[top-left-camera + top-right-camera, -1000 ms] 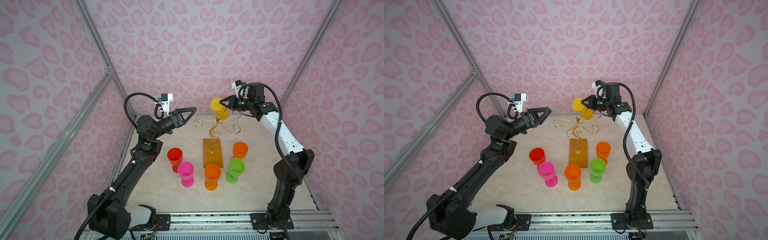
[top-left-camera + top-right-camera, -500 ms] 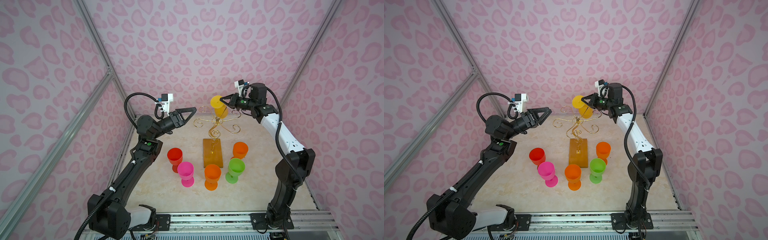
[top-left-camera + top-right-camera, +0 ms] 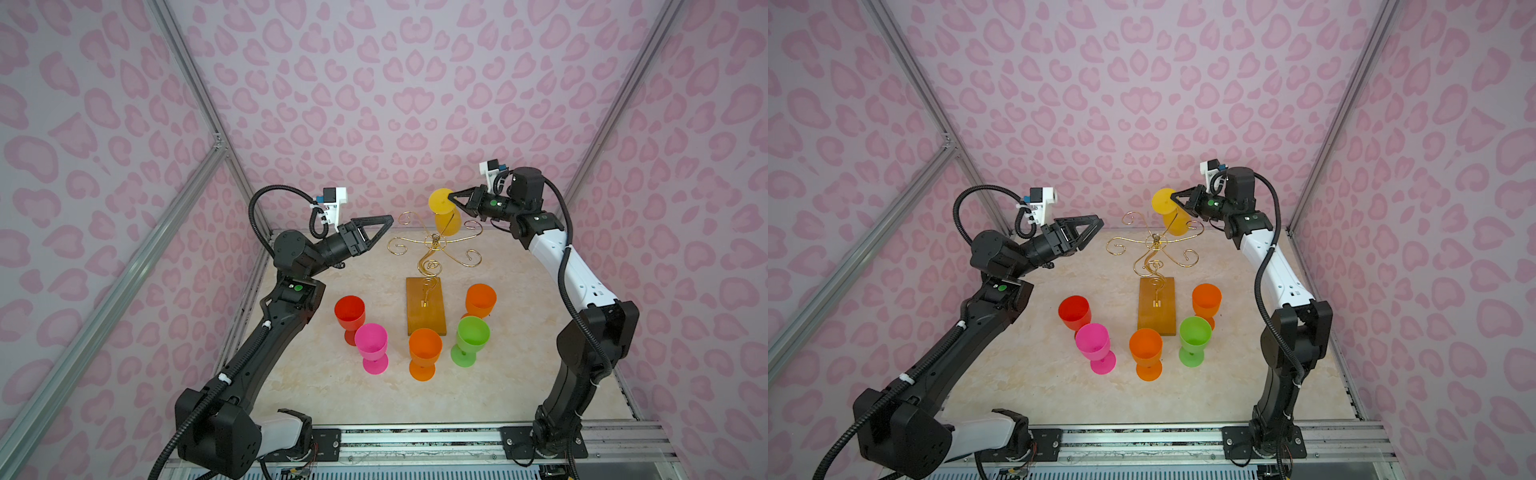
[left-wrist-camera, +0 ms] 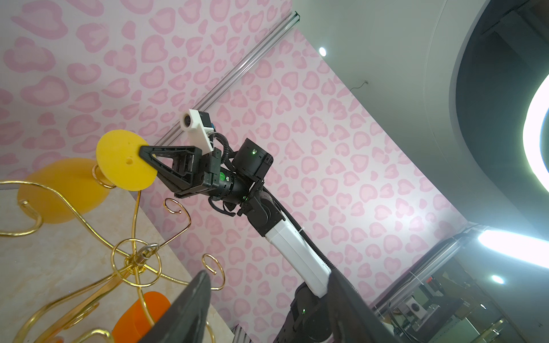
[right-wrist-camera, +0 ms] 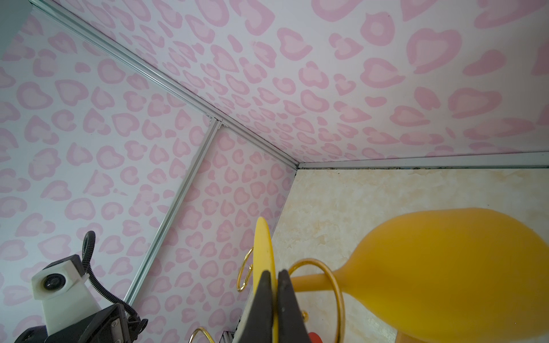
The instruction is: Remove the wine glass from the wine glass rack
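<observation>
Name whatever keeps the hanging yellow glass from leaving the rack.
A curled arm of the wine glass rack rings the stem of the yellow wine glass, between bowl and foot. The right gripper is shut on the foot; nothing else visible blocks it.

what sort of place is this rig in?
Probably a robot test cell: two arms mounted on a rail, pink printed walls on aluminium framing, bright plastic glasses around a gold rack.

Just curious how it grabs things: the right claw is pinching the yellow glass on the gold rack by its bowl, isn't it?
Not by the bowl. The right gripper is shut on the rim of the flat round foot of the yellow wine glass. The right wrist view shows that thin disc clamped between the jaws, with the bowl free. The glass is indeed on the gold wine glass rack.
</observation>
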`<state>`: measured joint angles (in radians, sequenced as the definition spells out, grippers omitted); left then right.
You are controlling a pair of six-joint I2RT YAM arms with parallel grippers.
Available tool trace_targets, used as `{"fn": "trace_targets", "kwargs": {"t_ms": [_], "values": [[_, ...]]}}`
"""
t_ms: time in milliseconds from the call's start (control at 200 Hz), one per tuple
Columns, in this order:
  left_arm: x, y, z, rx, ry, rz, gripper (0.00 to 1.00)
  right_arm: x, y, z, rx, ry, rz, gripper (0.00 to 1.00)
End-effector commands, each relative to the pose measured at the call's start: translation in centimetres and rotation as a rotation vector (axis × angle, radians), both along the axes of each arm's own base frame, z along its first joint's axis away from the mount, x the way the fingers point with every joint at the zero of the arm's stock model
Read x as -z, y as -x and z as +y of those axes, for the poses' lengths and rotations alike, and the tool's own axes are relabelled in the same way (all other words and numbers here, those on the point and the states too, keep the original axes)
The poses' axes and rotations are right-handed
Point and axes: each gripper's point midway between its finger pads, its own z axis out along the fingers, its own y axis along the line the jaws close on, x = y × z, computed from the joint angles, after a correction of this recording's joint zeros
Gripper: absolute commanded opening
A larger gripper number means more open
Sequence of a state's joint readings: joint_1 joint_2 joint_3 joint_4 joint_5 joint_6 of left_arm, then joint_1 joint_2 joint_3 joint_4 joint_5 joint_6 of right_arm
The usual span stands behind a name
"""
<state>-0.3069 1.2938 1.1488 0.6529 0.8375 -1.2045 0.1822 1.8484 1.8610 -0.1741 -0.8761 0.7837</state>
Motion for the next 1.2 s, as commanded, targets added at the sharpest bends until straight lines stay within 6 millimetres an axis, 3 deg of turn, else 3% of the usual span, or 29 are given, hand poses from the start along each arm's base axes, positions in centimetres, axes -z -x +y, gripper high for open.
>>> {"fn": "trace_targets", "kwargs": {"t_ms": [0, 550, 1195], "values": [[-0.6, 0.4, 0.0, 0.007, 0.000, -0.042, 0.65, -0.8, 0.3, -0.1, -0.007, -0.010, -0.043, 0.03], [-0.5, 0.4, 0.1, 0.004, 0.001, -0.042, 0.65, -0.7, 3.7, 0.2, -0.036, -0.004, -0.050, 0.03], [-0.3, 0.5, 0.0, 0.007, -0.002, -0.037, 0.64, -1.4, 4.8, 3.0, -0.105, -0.032, -0.059, 0.03]]}}
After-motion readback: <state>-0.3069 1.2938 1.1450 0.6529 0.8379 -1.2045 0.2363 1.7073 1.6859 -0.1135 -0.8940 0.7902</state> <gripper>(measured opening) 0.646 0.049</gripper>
